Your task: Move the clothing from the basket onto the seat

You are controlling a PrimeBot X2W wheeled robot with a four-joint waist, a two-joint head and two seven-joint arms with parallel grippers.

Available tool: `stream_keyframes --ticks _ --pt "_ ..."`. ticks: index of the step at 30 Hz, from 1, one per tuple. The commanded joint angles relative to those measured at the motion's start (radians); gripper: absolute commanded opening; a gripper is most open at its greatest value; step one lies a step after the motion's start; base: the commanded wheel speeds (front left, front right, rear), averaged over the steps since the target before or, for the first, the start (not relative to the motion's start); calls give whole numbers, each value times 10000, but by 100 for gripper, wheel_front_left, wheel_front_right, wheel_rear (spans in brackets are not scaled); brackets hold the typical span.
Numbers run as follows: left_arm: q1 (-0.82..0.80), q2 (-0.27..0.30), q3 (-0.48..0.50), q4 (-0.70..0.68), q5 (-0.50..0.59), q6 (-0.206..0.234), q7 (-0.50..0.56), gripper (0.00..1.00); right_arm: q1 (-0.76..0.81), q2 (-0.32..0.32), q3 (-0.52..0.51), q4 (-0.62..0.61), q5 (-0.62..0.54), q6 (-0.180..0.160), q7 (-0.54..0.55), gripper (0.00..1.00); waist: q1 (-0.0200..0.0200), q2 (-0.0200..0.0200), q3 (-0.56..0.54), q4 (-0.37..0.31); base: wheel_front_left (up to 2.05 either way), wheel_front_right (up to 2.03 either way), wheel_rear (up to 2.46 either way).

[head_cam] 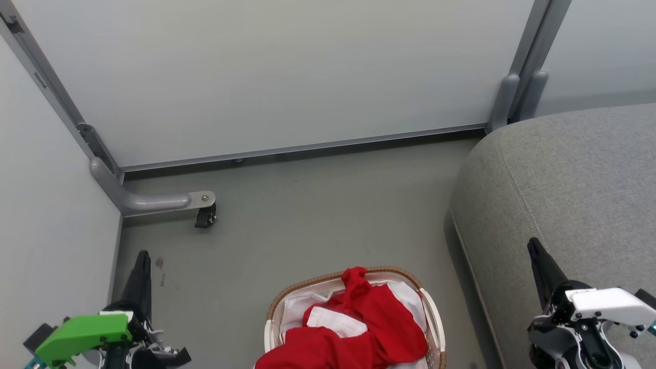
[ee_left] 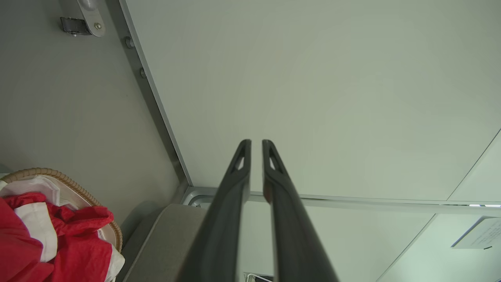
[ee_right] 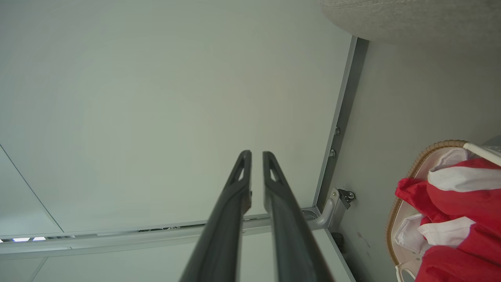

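red clothing in the basket, both grippers narrow and empty

the clothing (head_cam: 359,328) lies heaped in the basket (head_cam: 285,298) at the bottom middle of the head view. It is bright red fabric, with one fold rising above the brown woven rim at the far side. a white sheet (head_cam: 302,306) shows under and between the red folds. the basket stands on the grey floor (head_cam: 307,215), and the seat (head_cam: 564,179) is near it on the robot's right with a strip of floor between them. nothing lies on the part of the cushion in view.

the left gripper (head_cam: 143,259) hangs over the floor at the lower left, well apart from the basket. its fingers (ee_left: 240,164) are drawn close together with only a slim gap, and they hold nothing. the right gripper (head_cam: 534,246) is over the seat's front part, equally narrow and empty.

beyond stands a pale partition panel (head_cam: 282,77) with a grey frame; a small black caster (head_cam: 205,218) sits on its foot at the left.
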Motion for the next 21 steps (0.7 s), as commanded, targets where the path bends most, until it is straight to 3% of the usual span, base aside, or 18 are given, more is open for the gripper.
stream_keyframes --ticks 1,10,21 --pt "53 -11 -20 45 5 0 -14 100 41 19 17 49 -8 0 -15 100 0 0 0 0 0 0 0" --pt "228 -16 -481 -84 183 -6 -428 100 233 22 239 38 -266 0 -432 100 0 0 0 3 0 0 0" --pt "338 1 -929 -380 903 -14 -970 100 348 -5 189 -70 -1395 1 -976 100 0 0 -29 4 0 0 0"
